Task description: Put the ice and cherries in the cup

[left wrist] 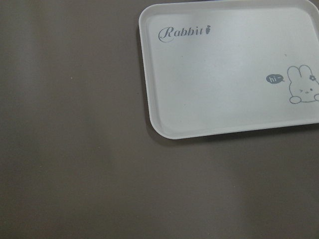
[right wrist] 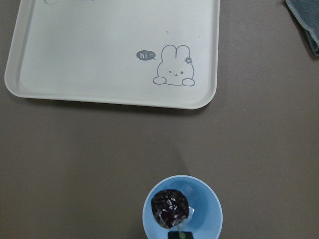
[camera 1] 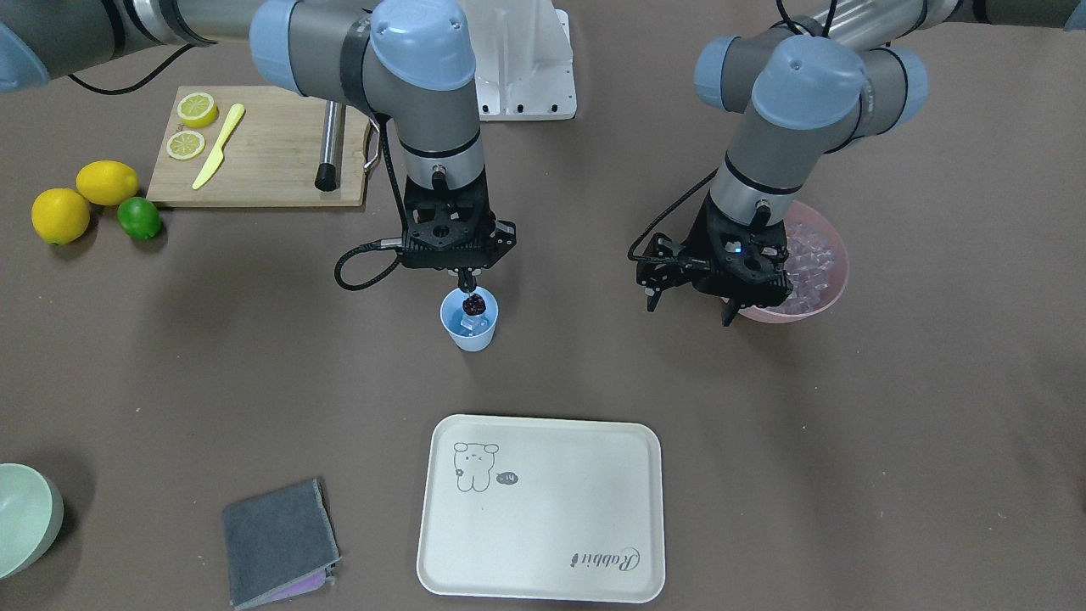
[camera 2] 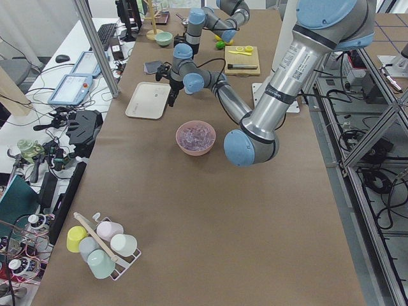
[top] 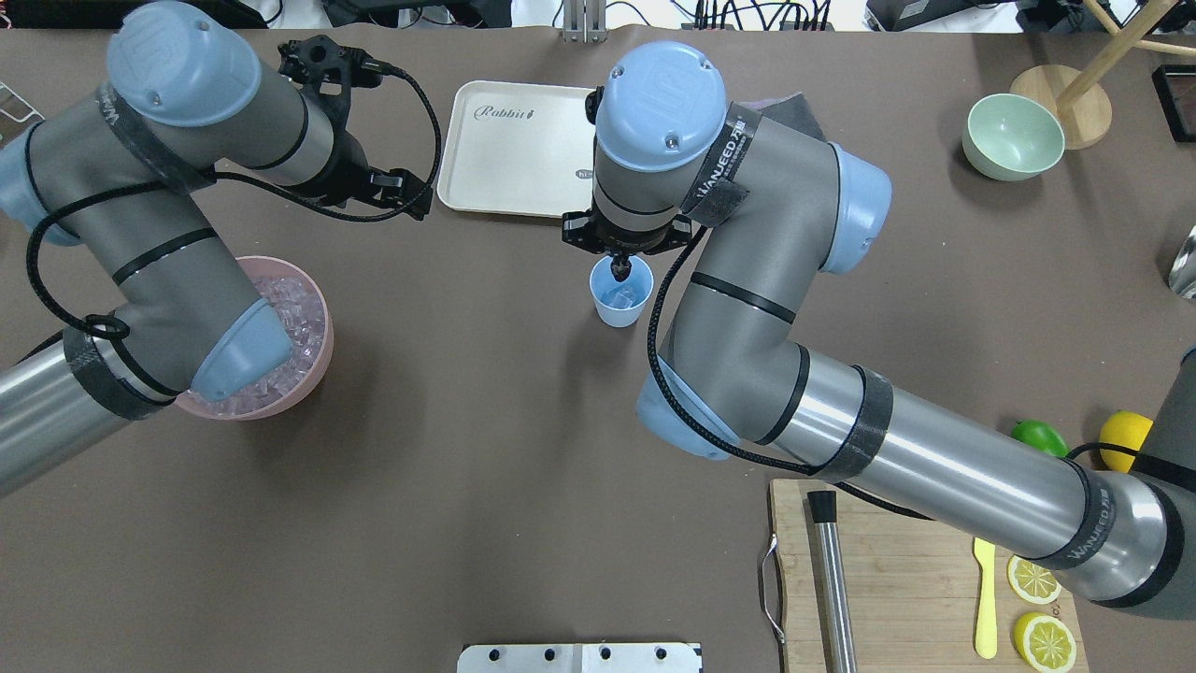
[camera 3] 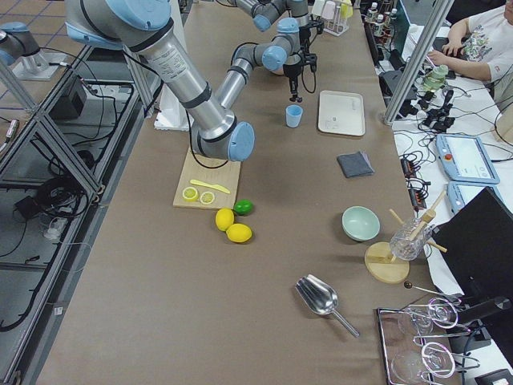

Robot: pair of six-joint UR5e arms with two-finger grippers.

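In the front-facing view the right gripper (camera 1: pixel 464 278) stands just above centre and points straight down over the cup (camera 1: pixel 469 335). Its jaws are pinched on the stem, so the cherry dangles below the fingertips, right at the cup's mouth. I judge this hold lets the fruit go in without the fingers entering the narrow tumbler. Pale ice (camera 1: pixel 467 324) shows low inside the cup, under the cherry. Right of centre, the left gripper (camera 1: pixel 689 314) hangs with its jaws spread and nothing between them. It is just beside the pink bowl (camera 1: pixel 838 276), which holds many more cubes, and is probably kept there clear of the drop. In the overhead view the cup (top: pixel 619 313) sits just above centre under the right wrist, with clear cubes inside, and the left gripper is at upper left, apart from the bowl. The two side views are too small to show the jaws. The left wrist view shows only the tray (left wrist: pixel 149 99) at upper right, on the brown tabletop. In the right wrist view the cup is at bottom centre, the cherry hangs within its rim, and its stem runs off the bottom edge towards the jaws.
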